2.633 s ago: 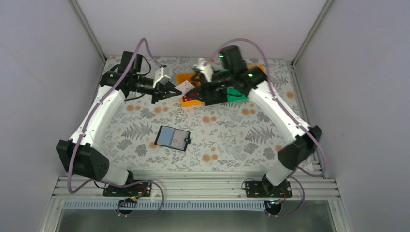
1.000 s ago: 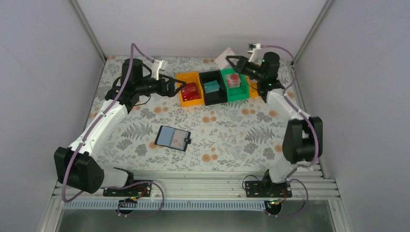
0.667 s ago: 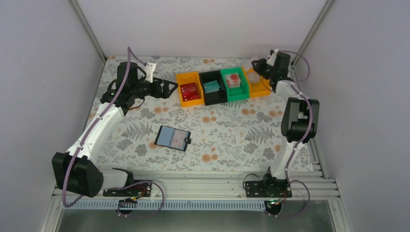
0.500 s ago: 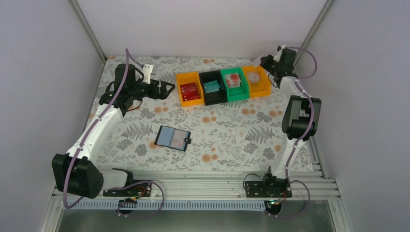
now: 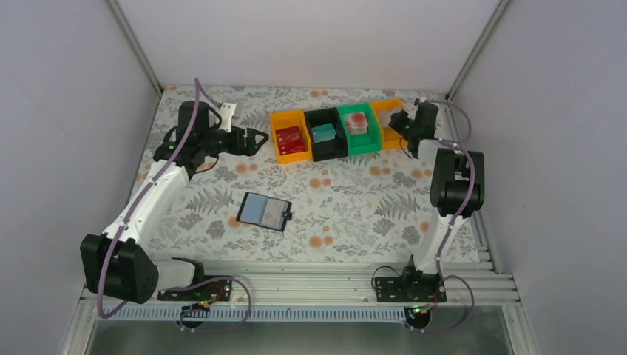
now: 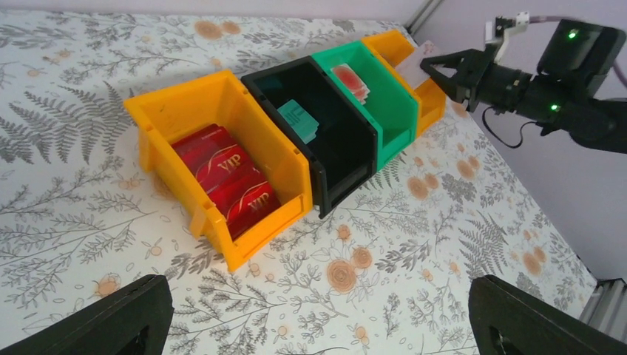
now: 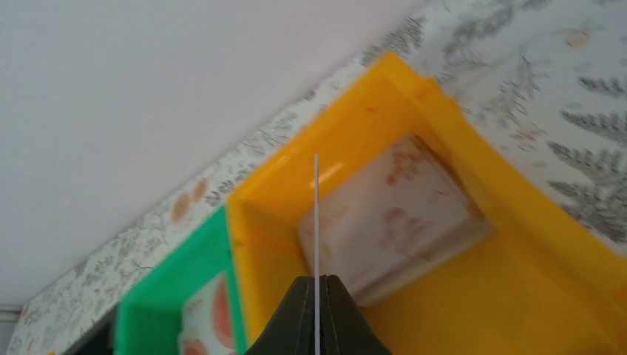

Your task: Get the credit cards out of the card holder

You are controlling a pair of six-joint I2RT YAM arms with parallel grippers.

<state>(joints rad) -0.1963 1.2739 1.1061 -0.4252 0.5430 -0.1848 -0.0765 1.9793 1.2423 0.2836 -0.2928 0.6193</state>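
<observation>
The black card holder [image 5: 265, 211] lies open and flat in the middle of the table, one inner face blue-grey, the other pale with red marks. My right gripper [image 5: 395, 123] [image 7: 316, 285] is shut on a thin pale credit card [image 7: 316, 214], seen edge-on in the right wrist view. It hangs over the far-right orange bin [image 7: 473, 185], where a stack of pale cards [image 7: 392, 214] lies. My left gripper [image 5: 260, 140] [image 6: 325, 325] is open and empty, hovering left of the bins, far from the holder.
A row of bins stands at the back: an orange one [image 6: 174, 111] with red VIP cards [image 6: 225, 181], a black one [image 6: 347, 170] with a teal card, a green one [image 6: 384, 118] with red-marked cards, then the orange one [image 5: 384, 106]. The back and right walls stand close behind my right arm.
My right gripper carried the card from above the green bin out to the back right corner, then down over the far-right orange bin. My left gripper drew back a little to the left.
</observation>
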